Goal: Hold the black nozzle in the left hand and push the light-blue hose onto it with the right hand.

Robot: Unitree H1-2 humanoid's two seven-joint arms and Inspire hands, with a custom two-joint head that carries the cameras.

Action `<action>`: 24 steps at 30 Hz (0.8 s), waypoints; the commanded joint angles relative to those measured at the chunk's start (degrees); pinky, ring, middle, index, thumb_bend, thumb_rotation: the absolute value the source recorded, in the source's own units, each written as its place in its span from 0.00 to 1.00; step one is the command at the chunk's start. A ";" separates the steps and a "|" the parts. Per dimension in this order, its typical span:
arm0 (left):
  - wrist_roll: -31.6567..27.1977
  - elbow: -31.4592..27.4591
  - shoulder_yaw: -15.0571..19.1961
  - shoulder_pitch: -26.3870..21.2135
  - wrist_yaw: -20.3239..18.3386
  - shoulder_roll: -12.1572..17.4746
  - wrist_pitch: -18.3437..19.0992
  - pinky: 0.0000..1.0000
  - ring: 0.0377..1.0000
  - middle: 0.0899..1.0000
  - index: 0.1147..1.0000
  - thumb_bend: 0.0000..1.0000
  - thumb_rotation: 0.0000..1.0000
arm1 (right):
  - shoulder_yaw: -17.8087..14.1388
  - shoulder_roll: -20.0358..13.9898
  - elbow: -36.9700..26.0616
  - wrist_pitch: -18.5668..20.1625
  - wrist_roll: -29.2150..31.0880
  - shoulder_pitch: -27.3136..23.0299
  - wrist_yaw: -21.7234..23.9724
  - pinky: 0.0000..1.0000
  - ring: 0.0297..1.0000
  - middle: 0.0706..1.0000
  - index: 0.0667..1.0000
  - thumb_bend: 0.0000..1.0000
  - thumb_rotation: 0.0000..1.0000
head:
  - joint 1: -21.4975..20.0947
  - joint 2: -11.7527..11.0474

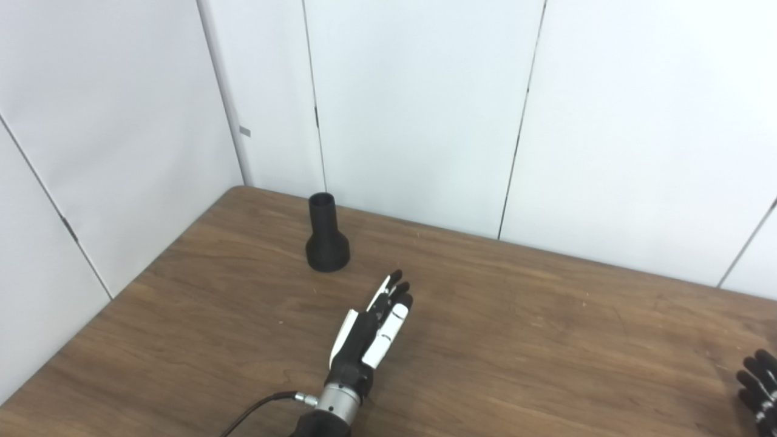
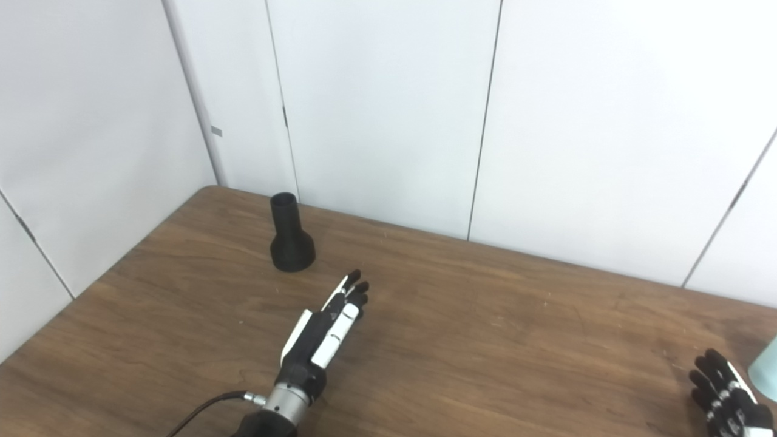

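The black nozzle (image 1: 327,234) stands upright on the wooden table (image 1: 546,315), wide base down, near the back left corner; it also shows in the right eye view (image 2: 291,234). My left hand (image 1: 376,328) is open and empty, fingers stretched out, a short way in front and right of the nozzle, not touching it. My right hand (image 2: 725,394) is at the table's right edge, fingers spread, holding nothing. A sliver of the light-blue hose (image 2: 766,368) shows at the right edge of the right eye view, just right of that hand.
White wall panels (image 1: 425,109) close the table at the back and left. A black cable (image 1: 255,409) runs from my left wrist to the bottom edge.
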 commanded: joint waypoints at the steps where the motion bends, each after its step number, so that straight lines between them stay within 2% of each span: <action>1: 0.54 0.36 -0.33 -1.94 0.27 -0.38 -1.48 0.94 0.95 0.95 0.94 0.42 0.85 | -0.36 -0.35 1.56 -2.74 0.51 -0.44 0.36 0.97 0.95 0.93 0.93 0.65 1.00 | 0.10 -0.14; 5: 0.64 0.54 -0.40 -2.18 0.46 -0.36 -1.59 0.93 0.95 0.95 0.94 0.42 0.82 | -0.32 -0.42 2.20 -3.11 0.18 -0.70 0.32 0.98 0.95 0.93 0.93 0.63 1.00 | -0.02 -0.12; 10: 0.79 -1.52 0.00 -2.16 0.59 0.14 0.17 0.93 0.95 0.95 0.96 0.45 0.77 | -0.59 -0.96 1.82 -2.96 0.60 -0.57 0.64 0.98 0.95 0.94 0.93 0.61 1.00 | -0.24 0.12; 12: 1.29 -3.02 0.56 -2.03 0.94 0.66 1.41 0.93 0.94 0.95 0.96 0.49 0.70 | -0.64 -0.95 2.08 -3.19 0.61 -0.56 0.67 0.98 0.95 0.94 0.93 0.61 1.00 | -0.23 -0.19; 16: 3.67 -5.18 2.26 -1.87 2.68 1.42 3.80 0.88 0.91 0.91 0.92 0.70 0.43 | -0.57 -0.68 3.05 -3.88 0.71 -0.52 0.80 0.98 0.95 0.94 0.92 0.60 1.00 | -0.13 -0.28; 20: 5.05 -6.14 4.35 -1.59 4.19 1.67 4.85 0.84 0.87 0.88 0.90 0.75 0.34 | -0.53 -0.59 3.38 -3.88 0.66 -0.43 0.81 0.97 0.95 0.94 0.92 0.59 1.00 | -0.16 -0.13; 24: 4.41 -7.81 6.60 -1.77 4.10 2.75 5.69 0.84 0.87 0.87 0.89 0.78 0.32 | -0.32 -0.65 3.54 -3.54 0.34 -0.48 0.77 0.97 0.94 0.93 0.92 0.59 1.00 | -0.19 -0.06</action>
